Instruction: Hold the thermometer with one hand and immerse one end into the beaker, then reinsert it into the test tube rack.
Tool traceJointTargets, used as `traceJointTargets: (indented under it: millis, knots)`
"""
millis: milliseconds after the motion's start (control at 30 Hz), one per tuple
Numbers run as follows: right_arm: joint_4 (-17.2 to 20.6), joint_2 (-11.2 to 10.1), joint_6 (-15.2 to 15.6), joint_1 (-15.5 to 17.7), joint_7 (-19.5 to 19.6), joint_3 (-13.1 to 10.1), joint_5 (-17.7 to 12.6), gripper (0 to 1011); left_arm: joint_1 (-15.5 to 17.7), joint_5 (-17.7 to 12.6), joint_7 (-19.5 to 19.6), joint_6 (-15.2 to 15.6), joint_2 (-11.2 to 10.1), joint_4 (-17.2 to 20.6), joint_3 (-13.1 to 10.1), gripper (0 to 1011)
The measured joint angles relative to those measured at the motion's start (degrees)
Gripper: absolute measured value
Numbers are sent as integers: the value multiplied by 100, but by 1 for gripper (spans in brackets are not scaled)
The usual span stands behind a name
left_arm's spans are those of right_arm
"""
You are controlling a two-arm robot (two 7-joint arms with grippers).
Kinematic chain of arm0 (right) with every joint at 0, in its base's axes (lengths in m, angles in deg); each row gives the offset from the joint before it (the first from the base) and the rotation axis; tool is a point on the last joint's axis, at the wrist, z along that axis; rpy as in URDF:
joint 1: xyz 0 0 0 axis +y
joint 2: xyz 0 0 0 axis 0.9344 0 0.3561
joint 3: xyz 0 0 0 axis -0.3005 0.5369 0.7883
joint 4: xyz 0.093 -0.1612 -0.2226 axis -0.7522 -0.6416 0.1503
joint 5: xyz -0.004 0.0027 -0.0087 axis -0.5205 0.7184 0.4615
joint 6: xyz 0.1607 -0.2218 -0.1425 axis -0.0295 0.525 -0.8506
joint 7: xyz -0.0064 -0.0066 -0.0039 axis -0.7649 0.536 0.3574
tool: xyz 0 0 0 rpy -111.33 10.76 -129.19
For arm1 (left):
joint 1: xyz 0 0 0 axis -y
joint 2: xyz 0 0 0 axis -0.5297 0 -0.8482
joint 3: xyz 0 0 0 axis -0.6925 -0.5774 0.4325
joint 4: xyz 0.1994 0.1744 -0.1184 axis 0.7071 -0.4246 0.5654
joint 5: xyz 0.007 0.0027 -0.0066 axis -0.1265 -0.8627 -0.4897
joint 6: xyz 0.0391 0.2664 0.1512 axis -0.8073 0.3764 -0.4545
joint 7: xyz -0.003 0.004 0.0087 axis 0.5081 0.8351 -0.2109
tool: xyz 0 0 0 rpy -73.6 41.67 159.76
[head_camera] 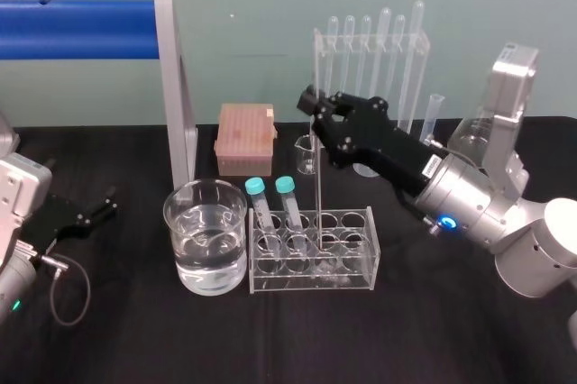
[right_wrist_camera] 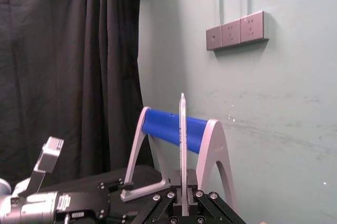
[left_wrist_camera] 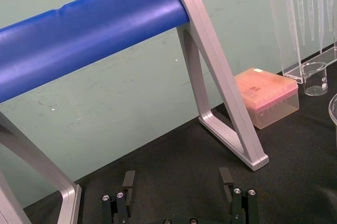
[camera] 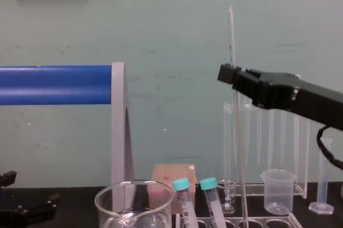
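Note:
The thermometer [head_camera: 318,190] stands nearly upright, and its lower end reaches down into a middle hole of the test tube rack [head_camera: 370,238]. My right gripper [head_camera: 315,106] is shut on its upper part. In the right wrist view the rod [right_wrist_camera: 182,140] rises from between the closed fingers [right_wrist_camera: 175,199]. In the chest view the thermometer [camera: 235,131] passes through the right gripper [camera: 229,76] and sticks out well above it. The beaker [head_camera: 206,238], partly filled with water, stands just left of the rack. My left gripper [head_camera: 97,207] rests open at the far left, with its spread fingers [left_wrist_camera: 128,180] holding nothing.
Two teal-capped tubes [head_camera: 273,199] lean in the rack's left end. Behind stand a pink tip box [head_camera: 244,137], a small glass beaker [head_camera: 305,155], a clear pipette stand [head_camera: 371,68], a plastic beaker [camera: 277,183] and a measuring cylinder [camera: 322,174]. A blue roller on a grey frame [head_camera: 176,96] spans the back left.

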Motion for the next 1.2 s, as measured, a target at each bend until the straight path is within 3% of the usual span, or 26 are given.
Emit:
traceJointTargets:
  millis: [600, 1200]
  knots:
    - [-542, 99, 47, -181, -109, 256, 377, 57, 0, 0, 0, 0, 0, 0, 0, 1008]
    - [-626, 143, 33, -226, -135, 276, 435, 57, 0, 0, 0, 0, 0, 0, 0, 1008]
